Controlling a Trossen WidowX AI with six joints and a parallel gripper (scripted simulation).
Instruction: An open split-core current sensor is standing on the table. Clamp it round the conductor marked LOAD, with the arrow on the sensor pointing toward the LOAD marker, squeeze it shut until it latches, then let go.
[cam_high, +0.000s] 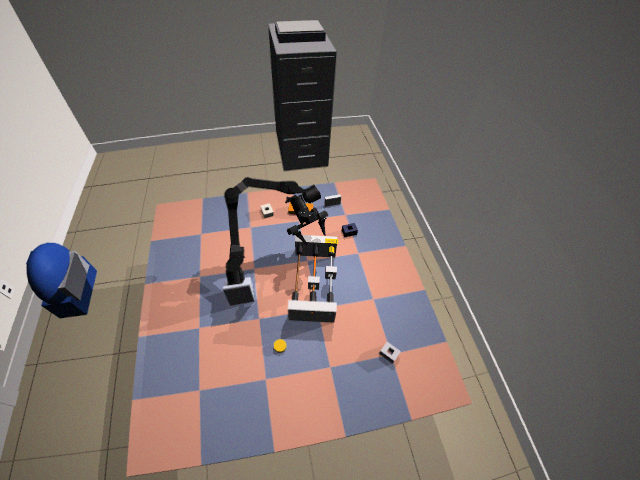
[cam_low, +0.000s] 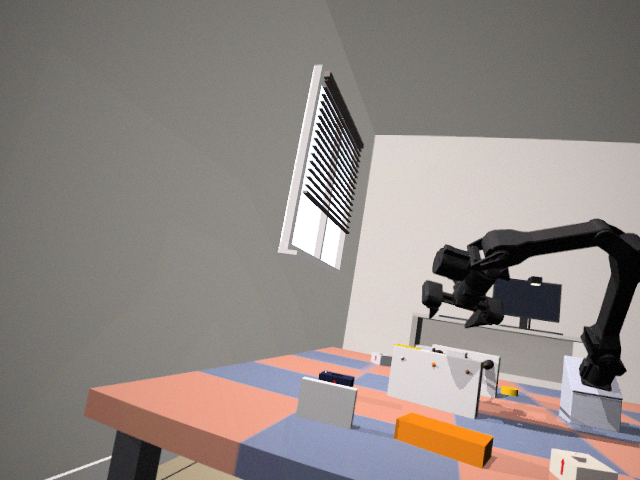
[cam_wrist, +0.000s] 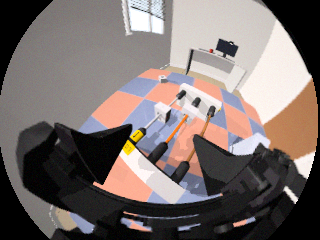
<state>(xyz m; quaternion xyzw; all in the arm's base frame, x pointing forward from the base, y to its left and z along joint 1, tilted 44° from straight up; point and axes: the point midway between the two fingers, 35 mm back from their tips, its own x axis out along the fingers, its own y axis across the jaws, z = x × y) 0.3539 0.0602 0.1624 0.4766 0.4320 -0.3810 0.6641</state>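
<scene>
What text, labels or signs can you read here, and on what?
No words are legible in any view.
Yellow tag on the far end block of the conductor fixture: dark print, too blurred to read.
Red arrow, no letters, on the white block at the near table edge.
Small red mark on the dark blue block: too small to tell.
</scene>
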